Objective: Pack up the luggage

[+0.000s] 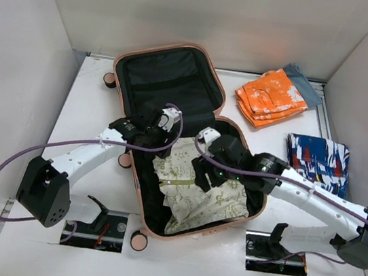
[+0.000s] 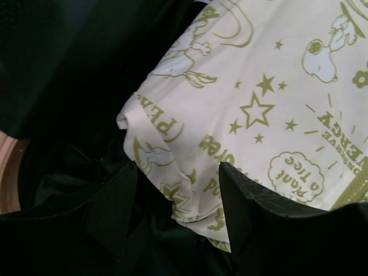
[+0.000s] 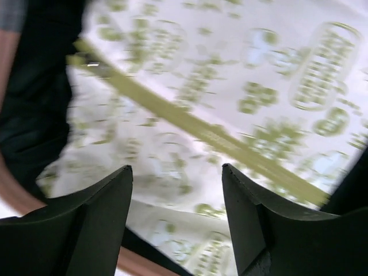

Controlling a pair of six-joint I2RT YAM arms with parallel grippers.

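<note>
The pale pink luggage [image 1: 121, 62] lies open in the middle of the table, black lining up. A cream garment with green print [image 1: 198, 184] lies spread in its near half. My left gripper [image 1: 158, 141] is open over the garment's left corner [image 2: 172, 138], the cloth below the jaws. My right gripper [image 1: 205, 175] is open just above the garment [image 3: 218, 115], nothing held. The luggage's pink rim shows in the right wrist view [image 3: 11, 195].
A folded orange printed garment [image 1: 270, 97] with a grey piece under it lies at the back right. A folded blue, red and white garment [image 1: 318, 160] lies at the right. White walls enclose the table on three sides.
</note>
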